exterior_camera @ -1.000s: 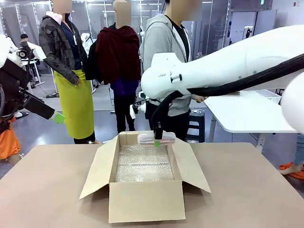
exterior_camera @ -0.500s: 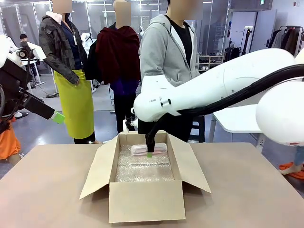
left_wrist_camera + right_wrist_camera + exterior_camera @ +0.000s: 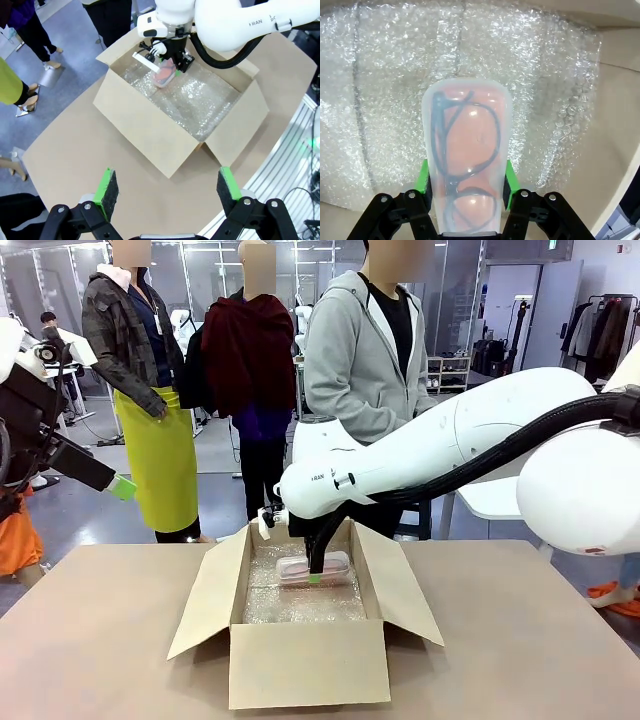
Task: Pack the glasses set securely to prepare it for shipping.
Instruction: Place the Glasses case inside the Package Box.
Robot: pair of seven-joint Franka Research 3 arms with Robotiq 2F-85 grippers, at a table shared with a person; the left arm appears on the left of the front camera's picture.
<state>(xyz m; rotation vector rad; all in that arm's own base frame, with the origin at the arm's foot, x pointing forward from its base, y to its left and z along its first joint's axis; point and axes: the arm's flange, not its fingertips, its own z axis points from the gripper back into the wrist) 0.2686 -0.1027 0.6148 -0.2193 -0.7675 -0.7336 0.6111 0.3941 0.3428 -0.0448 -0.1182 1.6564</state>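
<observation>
A pale pink translucent glasses case (image 3: 466, 165), with dark-rimmed glasses inside, is clamped between the green pads of my right gripper (image 3: 466, 182), which is shut on it. In the front view, the case (image 3: 316, 567) hangs low inside the open cardboard box (image 3: 308, 665), just above the bubble wrap (image 3: 300, 605) lining the bottom. The left wrist view shows the case (image 3: 164, 75) at the box's far end under the right gripper (image 3: 172, 65). My left gripper (image 3: 166, 187) hovers open high above the table, holding nothing, and sits at the far left in the front view (image 3: 122, 487).
The box flaps (image 3: 205, 595) are folded outward on all sides. A person in a grey hoodie (image 3: 360, 350) stands behind the table's far edge. The brown tabletop (image 3: 90, 640) around the box is bare. A white table (image 3: 490, 500) stands at the back right.
My right arm has come down, carrying the pink case from above the box's back rim to inside the box, near the bubble wrap. The left arm has not moved.
</observation>
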